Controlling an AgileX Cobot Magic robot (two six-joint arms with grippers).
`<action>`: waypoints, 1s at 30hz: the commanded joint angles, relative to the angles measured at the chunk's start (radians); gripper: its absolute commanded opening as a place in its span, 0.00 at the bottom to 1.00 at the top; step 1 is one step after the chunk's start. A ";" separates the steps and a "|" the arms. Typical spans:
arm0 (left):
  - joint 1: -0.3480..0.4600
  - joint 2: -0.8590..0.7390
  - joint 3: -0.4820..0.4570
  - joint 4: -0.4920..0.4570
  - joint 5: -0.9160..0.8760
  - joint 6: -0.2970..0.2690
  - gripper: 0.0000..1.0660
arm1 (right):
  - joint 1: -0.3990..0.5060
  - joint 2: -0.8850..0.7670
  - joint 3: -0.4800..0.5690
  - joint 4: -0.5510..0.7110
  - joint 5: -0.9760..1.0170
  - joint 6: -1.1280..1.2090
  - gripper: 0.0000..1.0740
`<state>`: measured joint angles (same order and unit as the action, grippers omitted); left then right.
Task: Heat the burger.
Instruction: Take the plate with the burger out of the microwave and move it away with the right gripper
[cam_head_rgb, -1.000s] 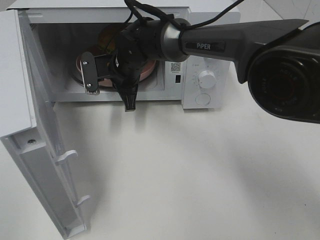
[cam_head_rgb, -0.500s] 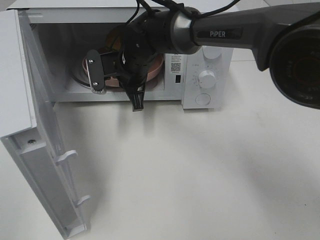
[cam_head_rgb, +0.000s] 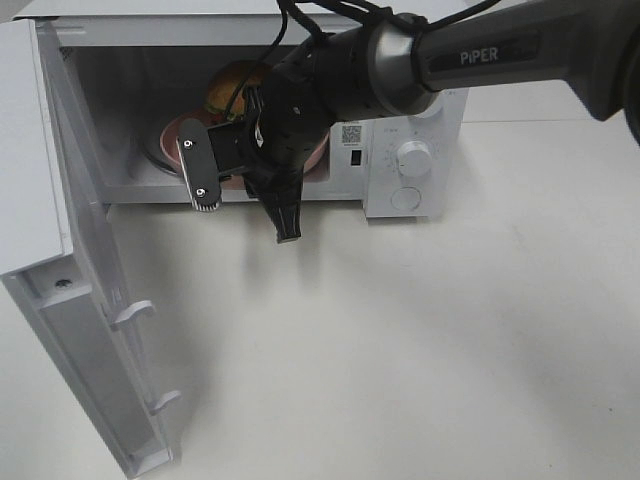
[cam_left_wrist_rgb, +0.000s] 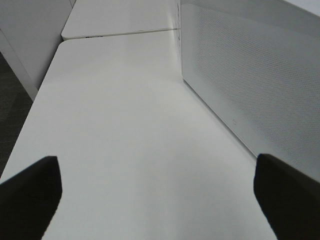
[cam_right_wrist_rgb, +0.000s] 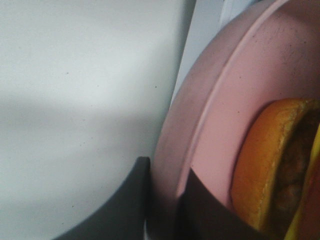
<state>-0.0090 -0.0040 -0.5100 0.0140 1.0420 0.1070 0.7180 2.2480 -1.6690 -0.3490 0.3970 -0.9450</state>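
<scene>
Inside the open microwave, the burger is sitting on its pink plate; the right fingers are pinching the plate's rim, risking tilting it and sliding the burger. Left fingers are hanging released.

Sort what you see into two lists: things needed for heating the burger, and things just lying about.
Needed: burger, pink plate under it, microwave, its open door, right tool gripping the plate's rim.
Lying about: nothing seen; left tool idles open over the bare table.
</scene>
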 joint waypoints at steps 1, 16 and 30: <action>0.005 -0.018 0.003 -0.002 -0.011 -0.001 0.94 | 0.015 -0.058 0.032 -0.036 -0.078 -0.004 0.00; 0.005 -0.018 0.003 0.000 -0.011 -0.001 0.94 | 0.086 -0.165 0.168 -0.038 -0.082 0.013 0.00; 0.005 -0.018 0.003 0.001 -0.011 -0.001 0.94 | 0.138 -0.290 0.336 -0.041 -0.091 0.039 0.00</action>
<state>-0.0090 -0.0040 -0.5100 0.0170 1.0420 0.1070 0.8540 1.9870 -1.3260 -0.3660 0.3630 -0.9100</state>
